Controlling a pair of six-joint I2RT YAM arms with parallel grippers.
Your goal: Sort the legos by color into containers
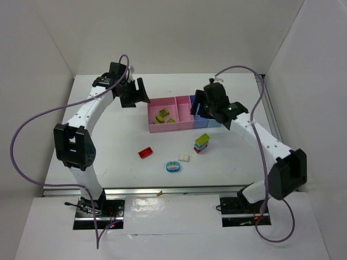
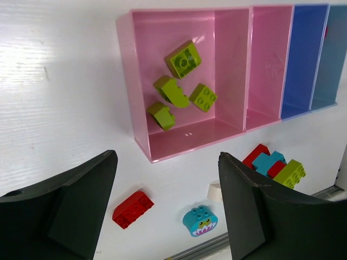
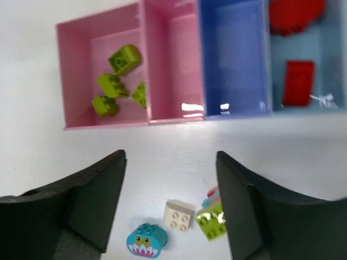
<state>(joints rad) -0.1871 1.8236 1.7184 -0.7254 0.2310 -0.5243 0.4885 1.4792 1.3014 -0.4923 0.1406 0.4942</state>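
On the white desk [image 1: 108,142], our left gripper [image 1: 134,93] hangs open and empty just left of the wide pink bin [image 1: 162,101], with the loose red brick [image 1: 145,153] nearer our bases. We judge a clean pick needs a straight descent, jaws astride one brick, clear of the teal brick [image 1: 173,167] and cream brick [image 1: 184,157] to its right. Our right gripper [image 1: 201,104] gapes empty over the blue bin [image 3: 233,59], the stacked bricks [image 1: 201,142] near.

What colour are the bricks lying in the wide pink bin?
Yellow-green, all four bricks; the left wrist view shows them best.
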